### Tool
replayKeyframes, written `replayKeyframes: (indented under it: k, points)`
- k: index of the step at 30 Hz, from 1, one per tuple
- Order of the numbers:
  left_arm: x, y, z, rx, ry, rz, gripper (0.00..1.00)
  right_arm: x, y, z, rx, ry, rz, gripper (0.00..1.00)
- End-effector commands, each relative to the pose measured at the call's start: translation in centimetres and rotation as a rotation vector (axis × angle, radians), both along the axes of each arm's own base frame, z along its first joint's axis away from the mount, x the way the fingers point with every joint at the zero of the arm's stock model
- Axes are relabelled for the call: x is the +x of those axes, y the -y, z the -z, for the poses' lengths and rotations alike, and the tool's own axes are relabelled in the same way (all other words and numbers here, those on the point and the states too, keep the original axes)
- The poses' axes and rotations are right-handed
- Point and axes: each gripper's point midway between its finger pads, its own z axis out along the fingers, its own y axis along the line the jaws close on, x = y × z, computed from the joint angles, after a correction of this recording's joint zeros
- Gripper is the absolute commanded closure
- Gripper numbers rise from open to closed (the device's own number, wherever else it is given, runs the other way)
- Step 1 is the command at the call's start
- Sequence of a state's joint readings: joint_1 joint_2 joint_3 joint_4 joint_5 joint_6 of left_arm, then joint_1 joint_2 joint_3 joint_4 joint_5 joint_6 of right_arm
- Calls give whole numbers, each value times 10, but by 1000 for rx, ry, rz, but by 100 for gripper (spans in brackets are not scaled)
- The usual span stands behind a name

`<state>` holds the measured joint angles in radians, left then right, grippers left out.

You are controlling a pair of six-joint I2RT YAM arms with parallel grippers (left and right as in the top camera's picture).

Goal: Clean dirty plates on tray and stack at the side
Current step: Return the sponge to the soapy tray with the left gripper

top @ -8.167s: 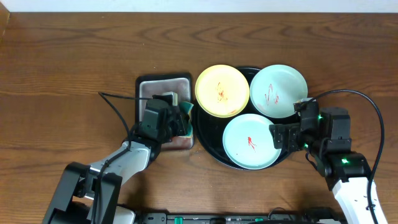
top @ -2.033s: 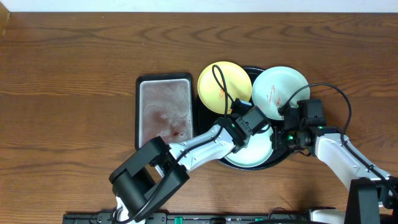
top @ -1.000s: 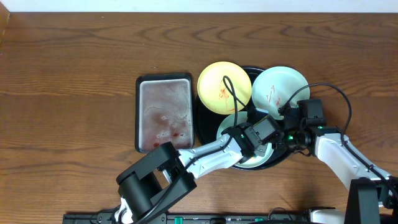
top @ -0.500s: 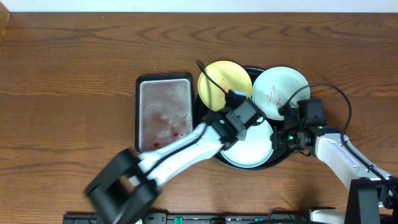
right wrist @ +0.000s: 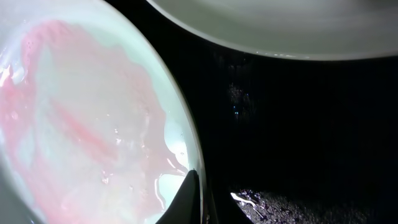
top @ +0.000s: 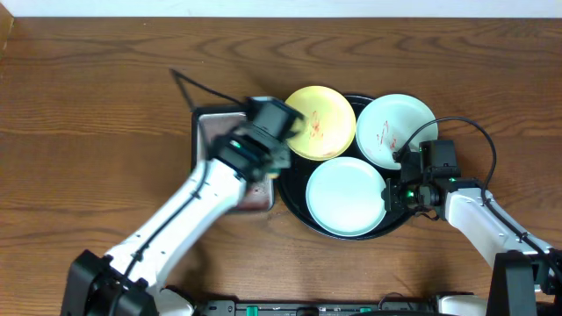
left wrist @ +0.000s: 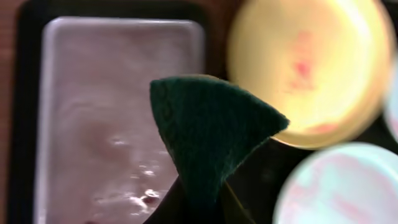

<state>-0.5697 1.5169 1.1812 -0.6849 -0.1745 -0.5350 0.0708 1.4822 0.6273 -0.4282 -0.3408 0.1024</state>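
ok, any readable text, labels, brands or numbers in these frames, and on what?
None readable. No word, label, brand or number shows on the yellow plate, the rear blue-green plate, the front blue-green plate, the black tray, the grey metal tray or the green sponge. The left wrist view is blurred; the only marks on the plates are red smears.

Fig. My left arm [top: 189, 206] and right arm [top: 481, 221]: white links joined by black housings. A thin black cable [top: 191, 85] trails from my left wrist. A second loops over the right wrist, where green lights [top: 408, 195] glow.
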Motion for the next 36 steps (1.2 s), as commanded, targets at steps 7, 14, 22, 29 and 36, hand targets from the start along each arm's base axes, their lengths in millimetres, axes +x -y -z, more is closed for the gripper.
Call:
replayKeyframes:
  k: [7, 14, 22, 29, 36]
  points:
    - [19, -67, 59, -14, -217, -75, 93, 3, -3, -1, 1, 4, -8, 98]
    - [16, -81, 95, 17, -320, -112, 92, 2, -3, -1, 1, 2, -8, 98]
    - [11, -82, 98, 29, -342, -99, 40, 2, -3, -1, 1, 2, -8, 96]
    - [-6, -93, 66, 33, -338, -93, 35, 0, -3, -1, 1, -4, -8, 93]
    - [-15, -93, 41, -11, -306, -91, 34, -6, -2, 5, -1, -22, -8, 91]
